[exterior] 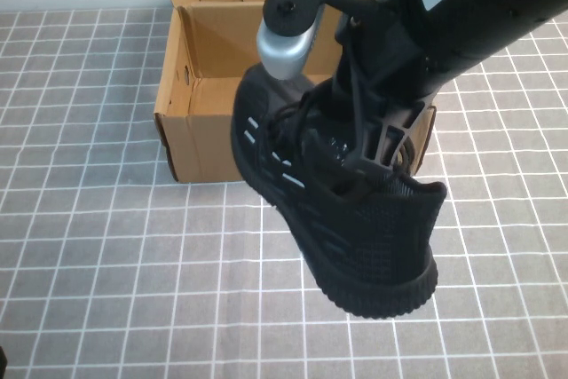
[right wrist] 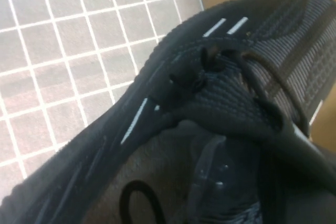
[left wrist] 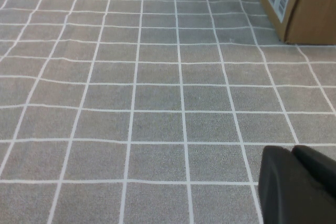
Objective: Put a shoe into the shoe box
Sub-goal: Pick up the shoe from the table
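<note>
The right claw (exterior: pixel 377 153) is clamped on the shoe (exterior: pixel 342 210), held mid-frame over the shoe box (exterior: pixel 209 86). Only the left wrist view shows the left claw (left wrist: pixel 296 182), fingers together above the table (left wrist: pixel 131 103).

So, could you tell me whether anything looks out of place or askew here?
Only the shoe: it hangs tilted in the air, toe toward the open shoe box, held by the right gripper at its collar. The left gripper sits low over the checked mat, idle.
</note>
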Motion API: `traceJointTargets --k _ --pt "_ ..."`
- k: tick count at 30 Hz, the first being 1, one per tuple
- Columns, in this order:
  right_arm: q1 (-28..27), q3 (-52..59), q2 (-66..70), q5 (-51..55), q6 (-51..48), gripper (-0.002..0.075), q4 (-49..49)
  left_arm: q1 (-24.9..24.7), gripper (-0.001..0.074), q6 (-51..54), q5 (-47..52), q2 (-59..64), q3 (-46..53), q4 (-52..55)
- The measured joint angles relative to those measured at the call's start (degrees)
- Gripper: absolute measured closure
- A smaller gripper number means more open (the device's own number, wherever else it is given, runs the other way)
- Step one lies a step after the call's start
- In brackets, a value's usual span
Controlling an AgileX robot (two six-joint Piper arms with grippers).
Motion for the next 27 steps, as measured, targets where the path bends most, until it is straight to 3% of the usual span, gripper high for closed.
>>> traceJointTargets --k 14,24,27 --pt "-0.04 0.07 0.0 -2.28 0.0 0.0732 -1.35 0.0 0.0736 -0.11 -1.26 0.0 0.0 0.72" --pt "-1.68 -3.82 4.06 -5.32 4.65 0.0732 -4.74 0.0 0.0736 -7.71 -25.1 0.0 0.12 -15.03" --pt "-3.53 -8.18 7.04 -4.77 5.54 0.0732 -4.06 0.0 0.0736 -11.69 -26.78 -0.03 -0.25 -15.79"
